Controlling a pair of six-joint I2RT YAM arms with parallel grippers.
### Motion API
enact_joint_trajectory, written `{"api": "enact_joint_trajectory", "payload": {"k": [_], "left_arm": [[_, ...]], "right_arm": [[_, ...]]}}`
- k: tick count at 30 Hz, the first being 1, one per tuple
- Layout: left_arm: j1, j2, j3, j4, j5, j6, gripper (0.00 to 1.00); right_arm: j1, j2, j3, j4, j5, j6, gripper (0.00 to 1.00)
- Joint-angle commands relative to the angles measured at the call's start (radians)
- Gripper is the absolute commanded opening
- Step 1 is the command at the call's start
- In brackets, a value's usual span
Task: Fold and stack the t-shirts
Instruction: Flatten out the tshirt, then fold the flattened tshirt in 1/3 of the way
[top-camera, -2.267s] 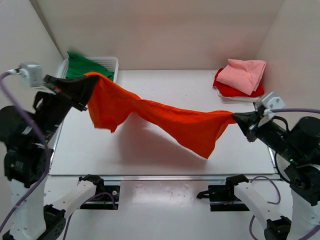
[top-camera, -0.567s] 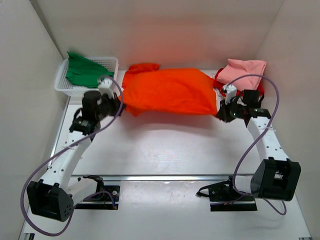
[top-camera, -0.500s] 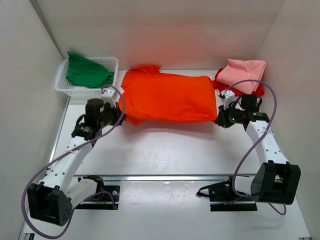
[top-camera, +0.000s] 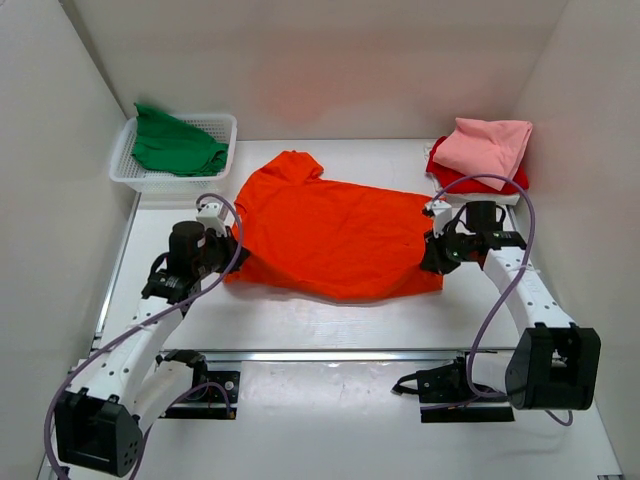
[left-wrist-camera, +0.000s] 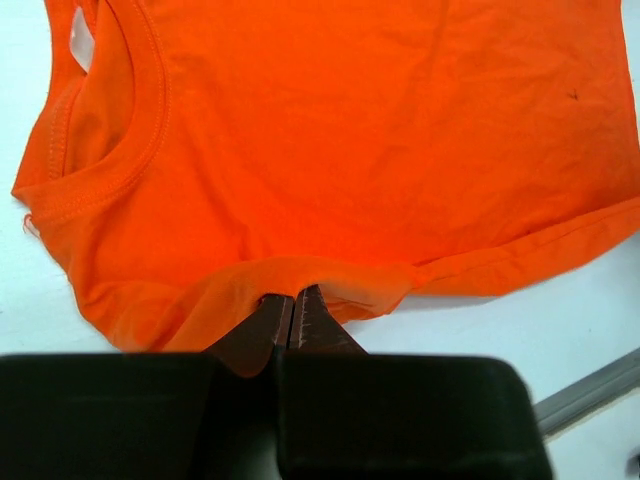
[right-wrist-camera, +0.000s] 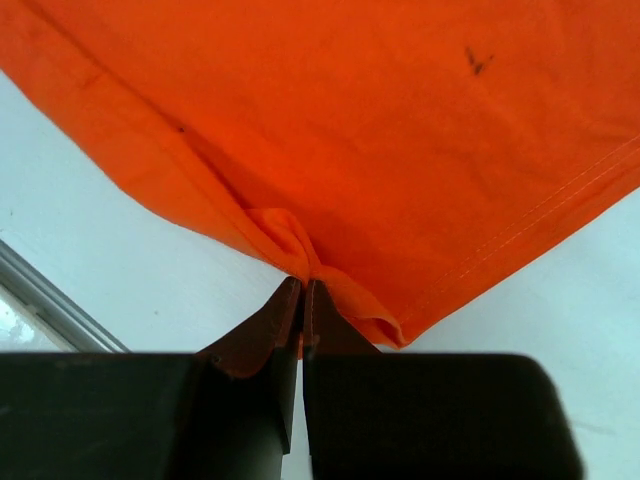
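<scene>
The bright orange t-shirt (top-camera: 330, 235) lies spread flat on the white table (top-camera: 300, 305). My left gripper (top-camera: 232, 258) is shut on its left edge near the collar; the left wrist view shows the cloth (left-wrist-camera: 350, 150) pinched at the gripper's tips (left-wrist-camera: 291, 297). My right gripper (top-camera: 428, 258) is shut on the shirt's right edge; the right wrist view shows the hem (right-wrist-camera: 330, 150) bunched at its tips (right-wrist-camera: 303, 285). The green t-shirt (top-camera: 175, 145) lies in the white mesh basket (top-camera: 225, 125). The pale pink t-shirt (top-camera: 490, 145) lies folded on the red one (top-camera: 450, 180) at back right.
The basket stands at the back left corner. White walls close in the table on the left, back and right. A metal rail (top-camera: 330, 355) runs along the table's near edge, with both arm bases below it.
</scene>
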Motion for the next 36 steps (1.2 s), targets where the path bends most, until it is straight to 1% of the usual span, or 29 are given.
{"api": "enact_joint_trajectory", "payload": {"k": [1, 7, 10, 14, 18, 20, 22, 25, 27, 31, 36], "left_arm": [[0.016, 0.033, 0.035, 0.059, 0.008, -0.033, 0.0], [0.044, 0.163, 0.133, 0.118, 0.0, -0.05, 0.0], [0.044, 0.203, 0.141, 0.144, 0.012, -0.057, 0.0], [0.056, 0.211, 0.142, 0.168, 0.003, -0.059, 0.0], [0.053, 0.197, 0.132, 0.156, -0.009, -0.04, 0.0], [0.049, 0.193, 0.127, 0.156, -0.014, -0.037, 0.0], [0.053, 0.187, 0.138, 0.164, -0.011, -0.04, 0.0], [0.047, 0.194, 0.139, 0.168, 0.001, -0.046, 0.0], [0.049, 0.203, 0.141, 0.181, 0.015, -0.054, 0.0], [0.042, 0.222, 0.165, 0.173, 0.058, -0.056, 0.0], [0.022, 0.248, 0.176, 0.196, 0.057, -0.056, 0.0]], "right_arm": [[0.002, 0.034, 0.009, -0.021, 0.0, -0.013, 0.0], [0.002, 0.074, 0.048, -0.071, 0.012, -0.009, 0.0], [0.002, 0.059, 0.07, -0.108, 0.021, 0.0, 0.0], [0.004, 0.031, 0.097, -0.168, 0.055, 0.027, 0.0], [0.002, 0.028, 0.116, -0.221, 0.072, 0.052, 0.0], [-0.036, 0.042, 0.114, -0.237, 0.074, 0.079, 0.0], [-0.096, 0.024, 0.101, -0.223, 0.064, 0.11, 0.0], [-0.114, 0.005, 0.078, -0.214, 0.086, 0.141, 0.01], [-0.11, 0.011, 0.056, -0.208, 0.115, 0.162, 0.0], [-0.102, 0.028, 0.025, -0.194, 0.084, 0.178, 0.0], [-0.088, 0.077, 0.001, -0.163, 0.107, 0.195, 0.0]]}}
